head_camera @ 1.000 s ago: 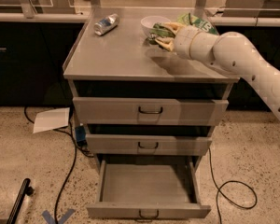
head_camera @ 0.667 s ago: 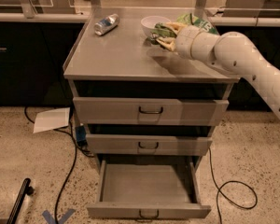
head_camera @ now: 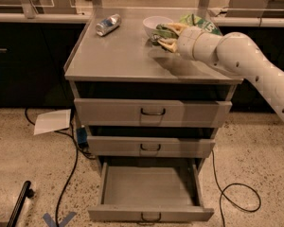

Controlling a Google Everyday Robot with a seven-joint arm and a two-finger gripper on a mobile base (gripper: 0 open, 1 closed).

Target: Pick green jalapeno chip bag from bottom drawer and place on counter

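A single camera view covers the scene. It looks from in front of the drawer cabinet (head_camera: pixel 151 112), set higher than the counter (head_camera: pixel 123 56) and tilted down, so the metal top shows as a receding surface and the drawer fronts face the lens almost squarely. It stands back at a middling distance. The whole cabinet fits in frame, from the counter's far edge to the front of the pulled-out bottom drawer (head_camera: pixel 149 188), with speckled floor (head_camera: pixel 33 174) on both sides. The robot's arm (head_camera: pixel 246 60) enters from the right edge. Its gripper (head_camera: pixel 164 36) sits over the counter's far right part, letting go of the green jalapeno chip bag (head_camera: pixel 161 32).
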